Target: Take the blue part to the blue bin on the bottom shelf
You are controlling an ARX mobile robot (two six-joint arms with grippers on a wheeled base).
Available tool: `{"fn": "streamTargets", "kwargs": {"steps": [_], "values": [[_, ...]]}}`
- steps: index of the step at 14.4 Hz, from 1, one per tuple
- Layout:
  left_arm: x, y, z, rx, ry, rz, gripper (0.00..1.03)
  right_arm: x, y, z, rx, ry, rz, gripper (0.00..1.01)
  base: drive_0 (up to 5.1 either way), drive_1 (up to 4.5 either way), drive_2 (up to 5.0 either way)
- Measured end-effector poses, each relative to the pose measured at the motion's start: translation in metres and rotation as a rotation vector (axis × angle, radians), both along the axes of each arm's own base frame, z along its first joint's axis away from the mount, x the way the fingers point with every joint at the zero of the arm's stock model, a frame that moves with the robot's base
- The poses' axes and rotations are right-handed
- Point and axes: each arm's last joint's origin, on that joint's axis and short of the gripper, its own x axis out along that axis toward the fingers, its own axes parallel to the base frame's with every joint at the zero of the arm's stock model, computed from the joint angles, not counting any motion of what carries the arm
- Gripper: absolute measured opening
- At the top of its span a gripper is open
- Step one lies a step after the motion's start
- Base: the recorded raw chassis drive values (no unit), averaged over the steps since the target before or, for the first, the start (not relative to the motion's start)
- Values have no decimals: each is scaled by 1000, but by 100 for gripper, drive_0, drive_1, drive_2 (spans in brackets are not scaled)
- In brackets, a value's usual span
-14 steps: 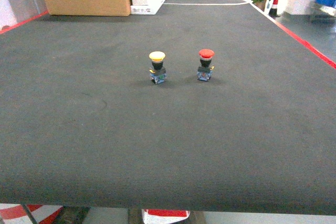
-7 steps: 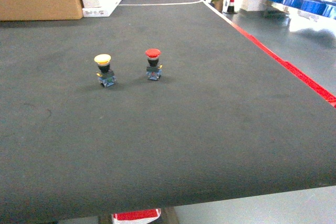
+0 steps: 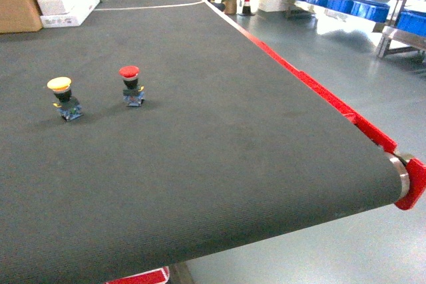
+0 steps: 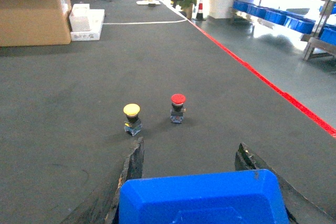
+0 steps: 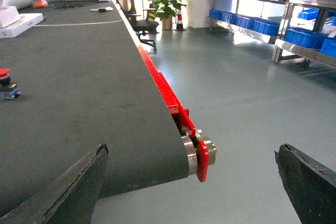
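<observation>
A blue part, a smooth blue plastic piece, fills the bottom of the left wrist view, and my left gripper is shut on it, with a dark finger on either side. My right gripper stands open with nothing between its fingers, over the belt's end roller and the floor. Blue bins line a low steel shelf across the room, and blue bins also show at the head view's top right. Neither gripper shows in the head view.
On the dark conveyor belt stand a yellow-capped button and a red-capped button. A red rail edges its right side. A cardboard box and white boxes sit far back. Grey floor lies between belt and shelves.
The head view has swung to the right. Both buttons have slid to the left of the frame, and the belt's right end, the floor and the shelves have come into view.
</observation>
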Motion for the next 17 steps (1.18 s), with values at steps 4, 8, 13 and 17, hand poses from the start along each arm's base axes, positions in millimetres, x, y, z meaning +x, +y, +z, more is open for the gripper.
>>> {"fn": "streamTargets", "kwargs": {"steps": [4,8,13,17], "values": [[0,0,0,-1,0,0,44,0,0,0,0,0,0,98,-165,-165,-165],[0,0,0,-1,-1,1,44,0,0,0,0,0,0,98,-166,-166,-166],[0,0,0,-1,-1,0,44,0,0,0,0,0,0,98,-158,-158,-158],[0,0,0,-1,0,0,44,0,0,0,0,0,0,98,-173,-173,-173]]}}
